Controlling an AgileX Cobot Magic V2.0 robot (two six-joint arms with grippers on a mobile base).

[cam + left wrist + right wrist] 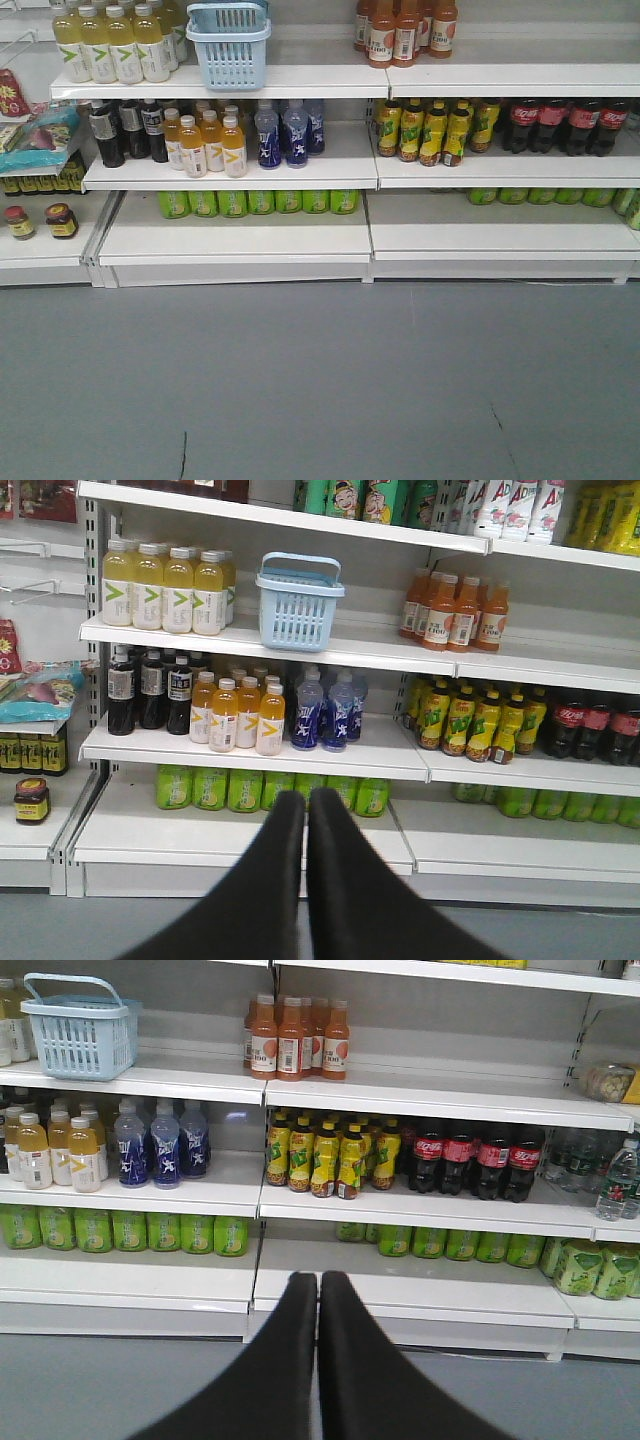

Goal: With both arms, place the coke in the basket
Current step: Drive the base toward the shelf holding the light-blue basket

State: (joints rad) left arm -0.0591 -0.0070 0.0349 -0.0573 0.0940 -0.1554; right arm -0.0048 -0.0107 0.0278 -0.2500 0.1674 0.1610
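Shelves faced us | left claw and right claw both pressed together, empty | cokes upright, up-right of right claw | basket nearer left claw

The light blue slotted basket looks like smooth, faintly shiny plastic. The white shelf boards look like smooth painted metal. The dark cola bottles are glossy plastic. The grey floor is matt and hairline-cracked.
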